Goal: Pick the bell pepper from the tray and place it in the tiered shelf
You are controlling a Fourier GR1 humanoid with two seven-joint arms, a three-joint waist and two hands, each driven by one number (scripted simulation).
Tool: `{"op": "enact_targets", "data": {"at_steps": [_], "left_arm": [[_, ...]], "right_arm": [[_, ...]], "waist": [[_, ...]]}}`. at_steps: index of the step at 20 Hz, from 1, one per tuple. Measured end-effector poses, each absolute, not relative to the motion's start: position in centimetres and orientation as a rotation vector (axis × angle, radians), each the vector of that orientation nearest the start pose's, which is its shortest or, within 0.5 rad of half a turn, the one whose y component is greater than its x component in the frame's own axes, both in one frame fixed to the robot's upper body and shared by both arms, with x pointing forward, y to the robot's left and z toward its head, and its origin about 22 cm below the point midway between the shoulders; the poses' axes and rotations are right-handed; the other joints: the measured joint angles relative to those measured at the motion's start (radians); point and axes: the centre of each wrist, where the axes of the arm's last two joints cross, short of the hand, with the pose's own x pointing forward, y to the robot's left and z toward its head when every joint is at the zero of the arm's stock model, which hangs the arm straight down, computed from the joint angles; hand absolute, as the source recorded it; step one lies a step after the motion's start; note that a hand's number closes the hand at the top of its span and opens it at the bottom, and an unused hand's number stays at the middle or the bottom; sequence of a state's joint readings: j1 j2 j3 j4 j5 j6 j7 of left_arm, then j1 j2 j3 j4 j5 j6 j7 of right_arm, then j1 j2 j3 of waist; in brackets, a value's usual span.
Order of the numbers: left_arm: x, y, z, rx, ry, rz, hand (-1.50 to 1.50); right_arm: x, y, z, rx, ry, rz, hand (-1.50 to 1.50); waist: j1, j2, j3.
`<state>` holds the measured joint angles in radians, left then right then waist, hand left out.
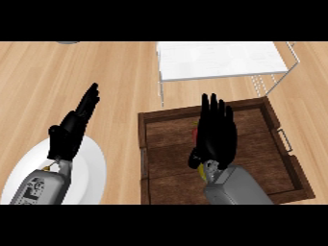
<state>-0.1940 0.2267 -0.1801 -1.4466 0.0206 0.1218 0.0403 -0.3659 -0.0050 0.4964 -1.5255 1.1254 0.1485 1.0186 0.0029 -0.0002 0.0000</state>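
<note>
right hand (216, 132): fingers straight, held over tray (266, 144), bell pepper (197, 130) mostly hidden
left hand (72, 129): fingers straight, above plate (88, 168)

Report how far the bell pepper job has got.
Done: nothing visible; the tiered shelf holds no pepper. In hand: the right robot hand is over the wooden tray, fingers straight, hiding most of the bell pepper, of which a red sliver shows; no grasp yet. The left robot hand rests open above the white plate. Left: grasp, lift, place on shelf.
</note>
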Motion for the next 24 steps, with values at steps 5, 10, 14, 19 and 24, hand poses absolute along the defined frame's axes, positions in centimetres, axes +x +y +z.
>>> {"op": "enact_targets", "data": {"at_steps": [5,10,14,19,24], "left_arm": [[28.4,22.2,1.3,0.106,-1.576,-0.26,0.0],[28.1,22.0,1.8,0.107,-1.575,-0.256,0.0],[27.3,22.6,1.4,0.109,-1.577,-0.255,0.0],[27.9,22.4,1.4,0.111,-1.575,-0.259,0.0],[28.5,21.6,1.6,0.086,-1.575,-0.284,0.0]], "right_arm": [[26.9,-7.5,5.7,-1.063,-0.969,0.906,1.5],[26.9,-7.9,4.8,-1.065,-0.936,0.961,1.5],[26.8,-8.2,4.5,-1.112,-0.947,0.993,1.5],[27.0,-7.8,4.5,-1.122,-0.983,1.0,1.5],[25.0,-3.9,4.9,-0.943,-1.064,1.054,1.5]], "waist": [[-0.001,0.0,0.0],[-0.001,-0.001,0.0],[0.0,-0.004,-0.001],[-0.001,-0.003,-0.001],[0.026,0.001,-0.001]]}}
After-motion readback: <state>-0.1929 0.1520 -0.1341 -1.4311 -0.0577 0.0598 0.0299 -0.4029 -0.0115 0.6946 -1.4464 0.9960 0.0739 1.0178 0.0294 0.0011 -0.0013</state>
